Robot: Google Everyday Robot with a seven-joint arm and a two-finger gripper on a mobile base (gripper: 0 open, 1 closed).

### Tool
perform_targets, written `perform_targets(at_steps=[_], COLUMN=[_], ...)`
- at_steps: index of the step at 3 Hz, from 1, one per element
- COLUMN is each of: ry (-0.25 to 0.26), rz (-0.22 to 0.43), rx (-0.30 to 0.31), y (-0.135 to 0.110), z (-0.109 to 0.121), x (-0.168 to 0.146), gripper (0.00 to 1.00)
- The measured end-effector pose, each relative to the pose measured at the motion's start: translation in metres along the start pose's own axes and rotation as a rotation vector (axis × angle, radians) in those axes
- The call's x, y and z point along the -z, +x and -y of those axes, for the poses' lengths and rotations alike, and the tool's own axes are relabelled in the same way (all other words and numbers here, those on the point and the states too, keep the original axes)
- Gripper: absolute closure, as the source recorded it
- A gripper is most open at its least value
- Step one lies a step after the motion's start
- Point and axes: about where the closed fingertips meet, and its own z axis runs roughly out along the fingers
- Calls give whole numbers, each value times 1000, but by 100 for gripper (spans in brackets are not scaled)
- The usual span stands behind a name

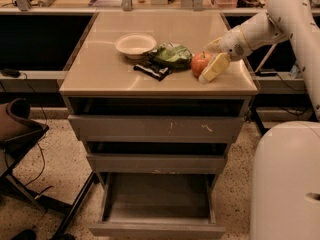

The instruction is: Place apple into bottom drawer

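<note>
The red-orange apple [198,63] sits on the tan cabinet top [105,69] near its right front corner. My gripper [207,62] reaches in from the right at the apple's right side, open, with one yellowish finger [215,67] in front of the apple and the other [213,44] behind it. The apple rests on the top between the fingertips. The bottom drawer [157,206] is pulled out wide and its inside looks bare.
A white bowl [135,45], a green bag [171,55] and a dark wrapper [152,70] lie left of the apple. The two upper drawers [155,128] are slightly open. A chair [20,134] stands at the left; my white base [285,184] is at the right.
</note>
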Motion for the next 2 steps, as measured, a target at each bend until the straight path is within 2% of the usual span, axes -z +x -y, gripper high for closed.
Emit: perform_targets(at_steps=[1,2], ry=[0,-22], rz=[0,-6], rx=[0,-36], y=[0,16], z=[0,3], x=[0,-15], gripper=[0,0])
